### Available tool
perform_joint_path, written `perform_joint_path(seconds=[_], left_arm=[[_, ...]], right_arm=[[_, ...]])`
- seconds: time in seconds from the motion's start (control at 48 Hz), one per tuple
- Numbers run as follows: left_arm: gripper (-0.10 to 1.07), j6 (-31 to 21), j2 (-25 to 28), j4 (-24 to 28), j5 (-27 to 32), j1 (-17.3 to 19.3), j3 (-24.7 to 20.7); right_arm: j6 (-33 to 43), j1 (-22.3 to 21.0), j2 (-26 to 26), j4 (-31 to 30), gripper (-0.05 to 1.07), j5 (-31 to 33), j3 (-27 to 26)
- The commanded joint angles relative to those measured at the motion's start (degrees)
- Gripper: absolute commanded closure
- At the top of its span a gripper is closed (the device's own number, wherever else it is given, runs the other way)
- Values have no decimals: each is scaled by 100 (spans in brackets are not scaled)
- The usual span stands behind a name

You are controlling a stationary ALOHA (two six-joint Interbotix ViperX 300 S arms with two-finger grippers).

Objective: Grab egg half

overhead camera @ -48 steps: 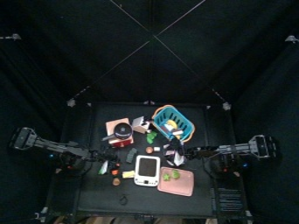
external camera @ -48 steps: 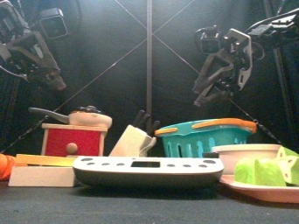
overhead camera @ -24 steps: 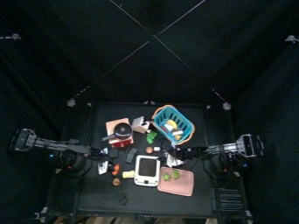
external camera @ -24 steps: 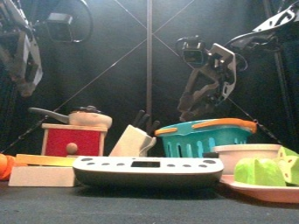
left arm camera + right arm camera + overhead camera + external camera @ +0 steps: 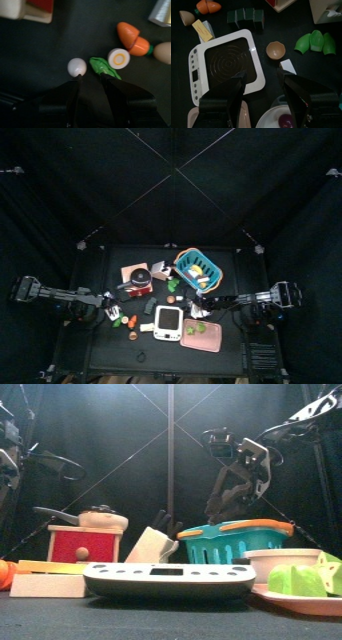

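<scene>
1. Left tool (image 5: 90, 76) hangs wide open right over the desk (image 5: 60, 50).
2. Egg half (image 5: 119, 58), yolk up, lies near the desk's left edge, touching a green leaf (image 5: 105, 67), white egg (image 5: 77, 66) close by.
3. Right tool (image 5: 263, 80) is open above the white cooktop (image 5: 223, 62).

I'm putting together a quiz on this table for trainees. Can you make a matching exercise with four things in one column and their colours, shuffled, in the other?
Things:
1. egg half
2. carrot
3. basket
4. cooktop

Colours:
A. teal with an orange rim
B. white around a dark plate
C. white with a yellow centre
D. orange

Pairs: 1-C, 2-D, 3-A, 4-B
</scene>
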Motion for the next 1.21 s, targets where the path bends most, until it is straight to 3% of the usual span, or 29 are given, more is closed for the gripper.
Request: perform_joint_path(seconds=[0.0,0.167,0.354,0.479,0.812,1.0,1.188], left_arm=[[20,-193,-9,97,-26,-35,-9],[20,-255,-26,26,-483,-202,-35],[19,-185,44,-35,-1740,-914,70],[17,-141,62,-18,-1925,-1239,53],[0,-79,141,123,-1916,-1310,105],[0,-88,272,325,-1995,-1310,211],[0,-79,589,360,-2487,-1371,229]], right_arm=[[-9,-9,-123,-9,16,-9,-79],[0,-18,-88,-9,16,-9,-79],[-9,-26,-26,-9,16,-18,-97],[-9,-26,0,-9,16,-9,-114],[-9,-35,105,0,16,-18,-167],[-9,-35,141,-9,16,-9,-185],[-9,-35,141,-9,16,-9,-185]])
